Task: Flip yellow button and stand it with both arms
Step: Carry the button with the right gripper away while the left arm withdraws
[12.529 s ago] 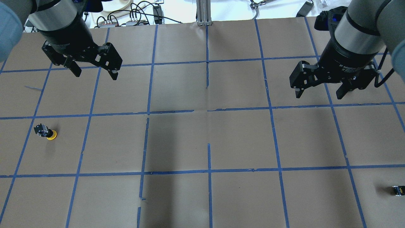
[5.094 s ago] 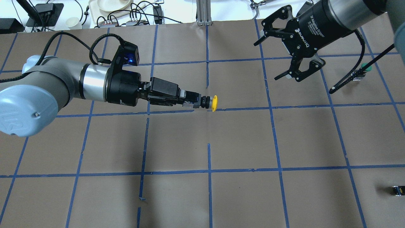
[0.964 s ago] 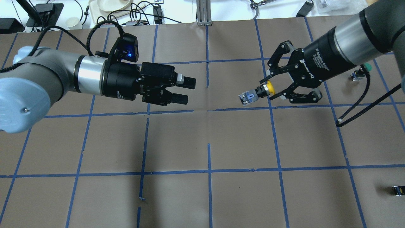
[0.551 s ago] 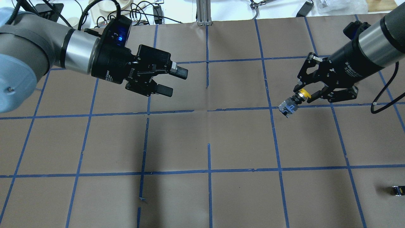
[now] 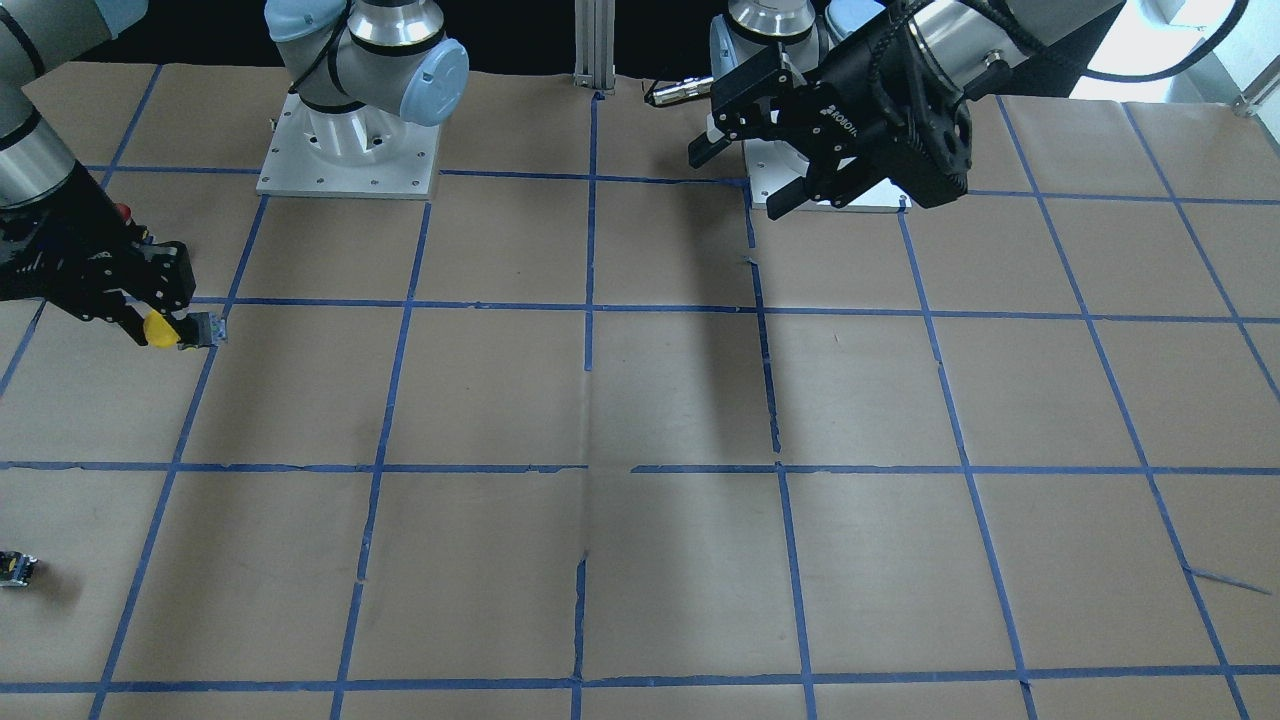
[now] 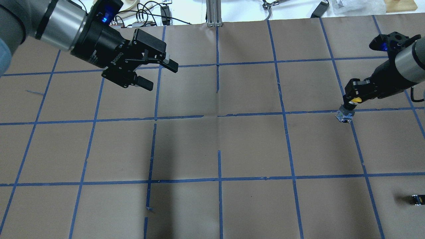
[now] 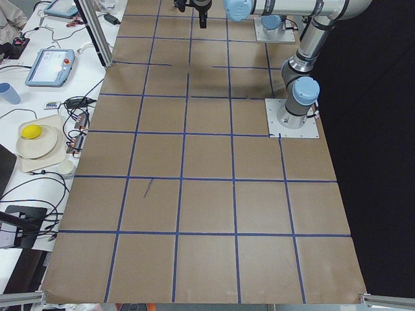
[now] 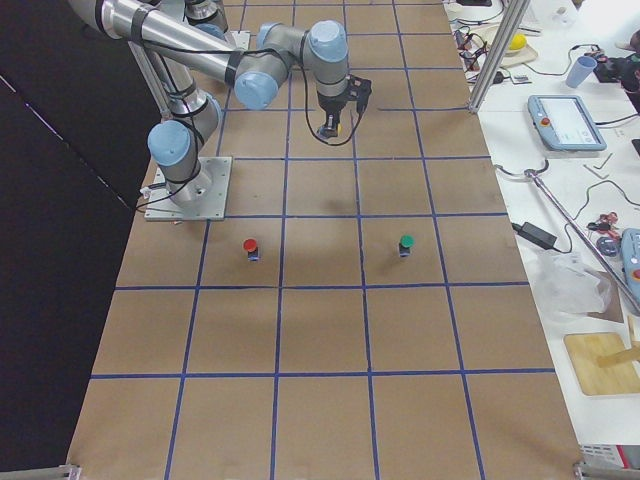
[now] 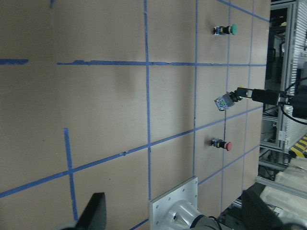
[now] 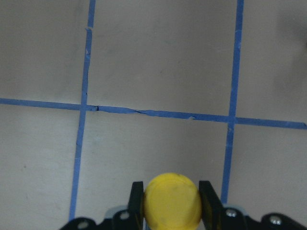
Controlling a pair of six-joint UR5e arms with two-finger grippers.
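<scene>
Your right gripper (image 6: 352,99) has the yellow button (image 6: 345,114) by its cap. The jaws are clamped on opposite sides of the yellow rim, which the right wrist view shows plainly. The cap faces the wrist, and the black-and-grey body points away and down toward the surface (image 6: 252,146). In the overhead view the button sits far to the right, near a crossing of blue tape lines, and it is tilted rather than upright. Its base does not touch the paper but hangs well above it. Your left gripper (image 6: 160,77) is well apart, over the left side, with its jaws apart and nothing between them.

Expect the button to be light and stiff, of hard plastic that will not give under the jaws. The domed cap looks smooth, so a grip on the rim could slip or let the part pivot. The squarer body probably offers flatter faces if you need to retake it. With a wide cap over a narrow base it will likely be tippy, so square it up before you let go.

By count there is one yellow button, one red button (image 8: 250,247) and one green button (image 8: 405,243); the red and green ones each stand cap-up alone. The small part (image 6: 417,199) low at the right edge of the overhead view is the red button, its cap cut off by the picture's edge, and there are two grippers.
</scene>
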